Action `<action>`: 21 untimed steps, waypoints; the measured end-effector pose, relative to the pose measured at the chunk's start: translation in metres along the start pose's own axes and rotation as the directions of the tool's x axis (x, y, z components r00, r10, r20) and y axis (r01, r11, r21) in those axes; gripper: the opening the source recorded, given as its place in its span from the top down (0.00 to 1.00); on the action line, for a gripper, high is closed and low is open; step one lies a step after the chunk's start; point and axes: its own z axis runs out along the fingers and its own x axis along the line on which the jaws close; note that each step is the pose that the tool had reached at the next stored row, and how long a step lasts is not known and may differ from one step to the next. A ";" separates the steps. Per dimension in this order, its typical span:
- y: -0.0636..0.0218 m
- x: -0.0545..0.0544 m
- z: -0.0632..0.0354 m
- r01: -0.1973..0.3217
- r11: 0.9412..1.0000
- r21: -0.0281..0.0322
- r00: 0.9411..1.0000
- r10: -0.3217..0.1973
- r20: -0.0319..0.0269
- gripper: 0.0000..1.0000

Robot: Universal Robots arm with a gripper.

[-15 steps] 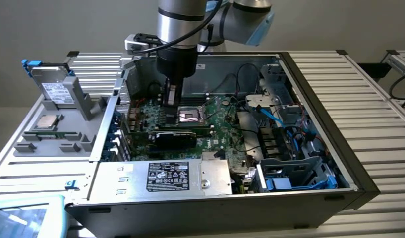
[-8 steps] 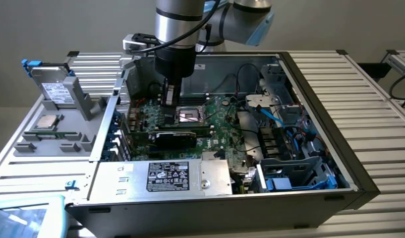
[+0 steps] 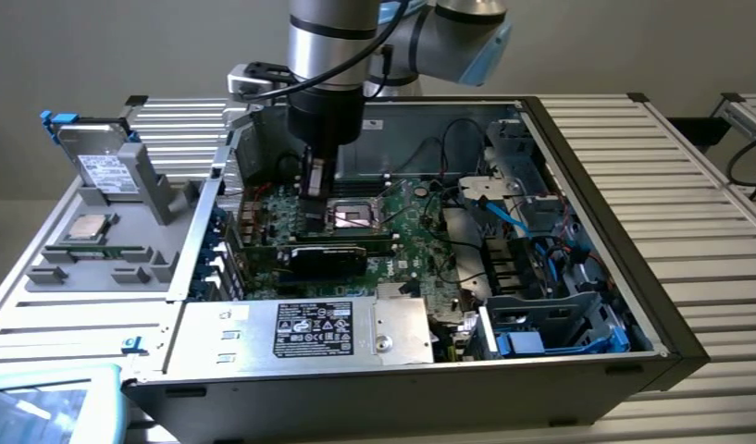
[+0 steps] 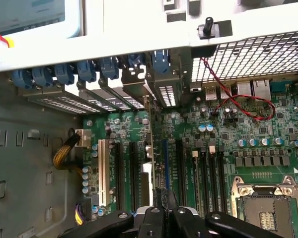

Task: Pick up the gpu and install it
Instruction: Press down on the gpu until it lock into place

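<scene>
The gripper (image 4: 165,214) hangs low inside the open computer case (image 3: 674,305), over the motherboard (image 4: 228,144), its fingers closed and not holding the gpu (image 4: 150,148). The card stands upright on its edge among the expansion slots (image 4: 120,168), its bracket end toward the rear slot openings (image 4: 139,101), so that pressing straight down would seat it.

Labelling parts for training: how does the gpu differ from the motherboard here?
The gpu shows a black face; the motherboard is green. The gpu stands on edge; the motherboard lies flat. The gpu is far smaller. Both sit inside the case.
</scene>
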 end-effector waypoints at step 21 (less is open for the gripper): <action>0.0092 0.010 0.0031 0.025 1.000 0.012 0.999 -0.026 0.029 0.88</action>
